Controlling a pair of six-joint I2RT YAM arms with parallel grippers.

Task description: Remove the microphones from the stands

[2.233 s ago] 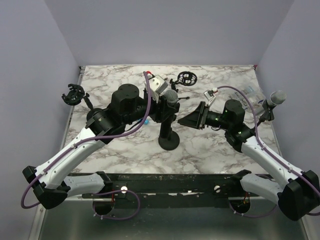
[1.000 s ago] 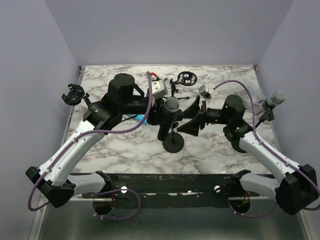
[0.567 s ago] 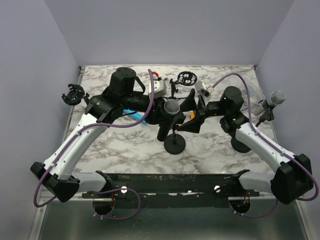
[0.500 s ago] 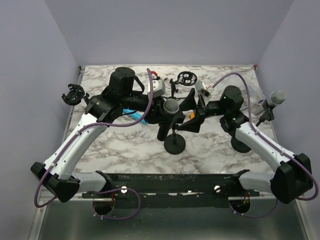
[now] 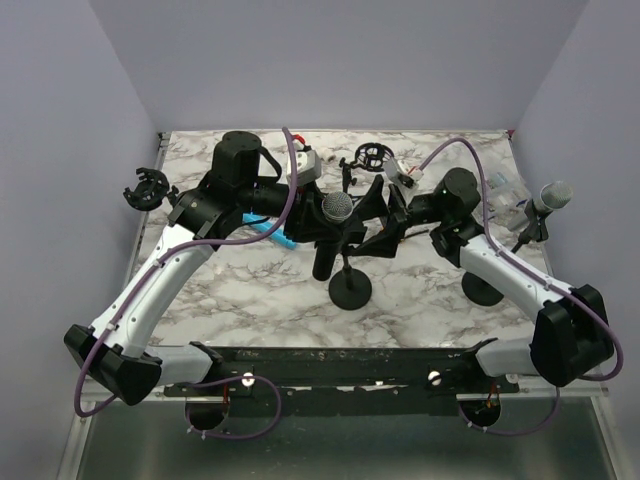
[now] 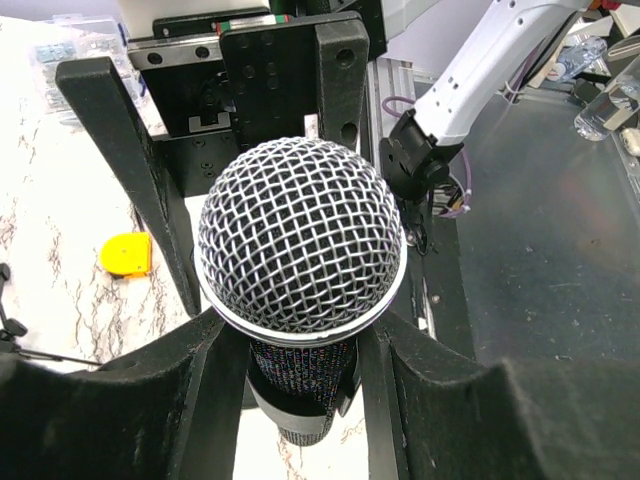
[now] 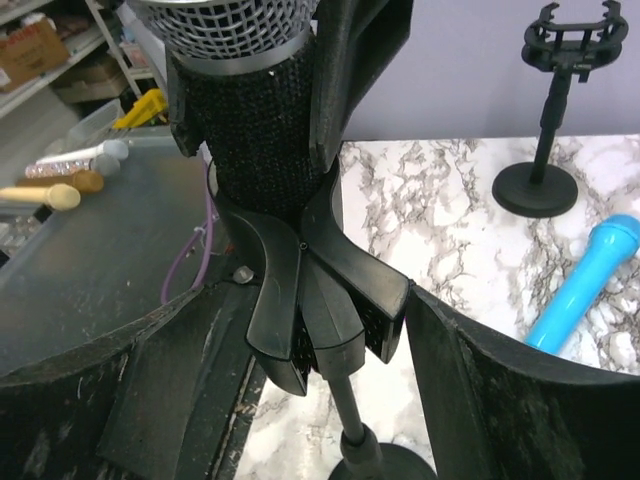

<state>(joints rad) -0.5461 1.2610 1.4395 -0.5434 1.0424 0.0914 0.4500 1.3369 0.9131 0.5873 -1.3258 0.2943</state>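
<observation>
Left tool (image 6: pixel 297 345) clamped on mic (image 6: pixel 300 235), seated in clip (image 7: pixel 330 300) on stand (image 5: pixel 350 290) midway along table (image 5: pixel 250 300) near edge; right tool (image 7: pixel 310 310) open astride clip, gripping nothing, so an unbraced pull could tip stand.

The left arm (image 5: pixel 150 290) and right arm (image 5: pixel 515 285) are wearing glossy white shells between bulky black joint housings. A thin purple cable (image 5: pixel 292 160) is looping along each one. The left gripper (image 6: pixel 295 345) and right gripper (image 7: pixel 310 305) are showing matte black, wedge-shaped fingers.
</observation>
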